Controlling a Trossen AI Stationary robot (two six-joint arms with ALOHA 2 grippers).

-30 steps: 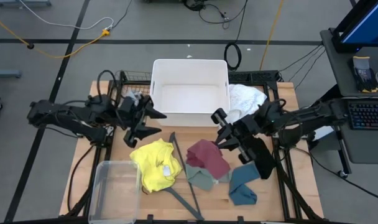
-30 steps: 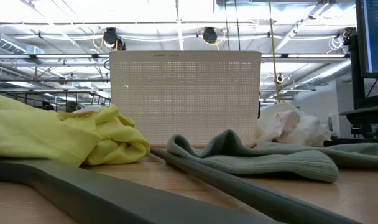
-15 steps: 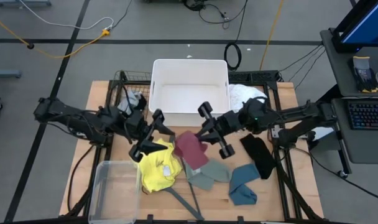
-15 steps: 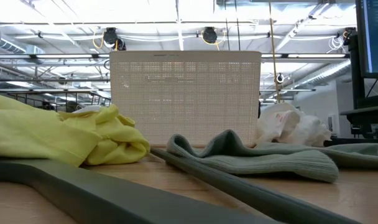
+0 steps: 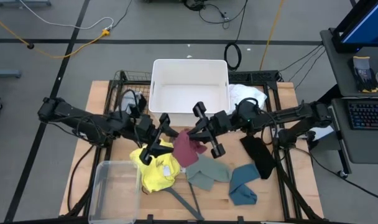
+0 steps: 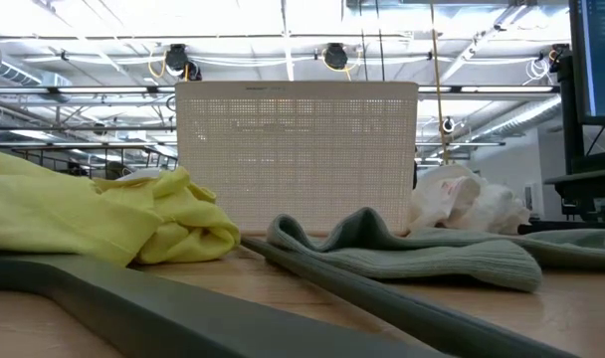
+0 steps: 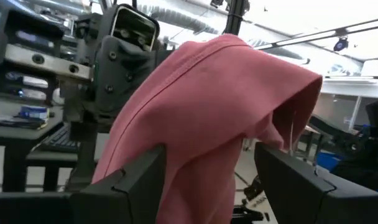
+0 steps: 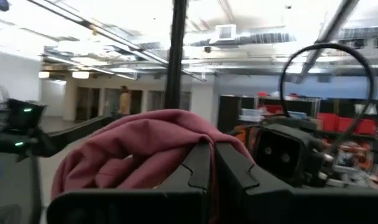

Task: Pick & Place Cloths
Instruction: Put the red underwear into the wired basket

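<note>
**Inspector:** Starting at the left: clear tub [image 5: 117, 190] at the near corner, yellow cloth [image 5: 155, 171] bunched just beside it. State of the left gripper [image 5: 160, 135]?

**Assistant:** Fingers spread wide, either side of the maroon cloth [image 5: 186, 148] but not closing on it.

**Inspector:** And who carries that cloth?

**Assistant:** The right gripper [image 5: 203, 129]. Its fingers are pressed together on a fold, and the cloth hangs lifted between the two grippers, just in front of the white bin [image 5: 189, 87].

**Inspector:** Handling?

**Assistant:** I judge it light, soft and limp; it drapes and will sag wherever unsupported. A pinch on a bunched fold or the stitched hem should hold best.

**Inspector:** Further right?

**Assistant:** Sage green cloth [image 5: 206, 173] and teal cloth [image 5: 242, 185] on the table, black cloth [image 5: 258, 154] beyond them, white cloth [image 5: 248, 95] beside the bin.

**Inspector:** Labels, writing?

**Assistant:** A small pale tag on the yellow cloth; nothing legible.
</note>
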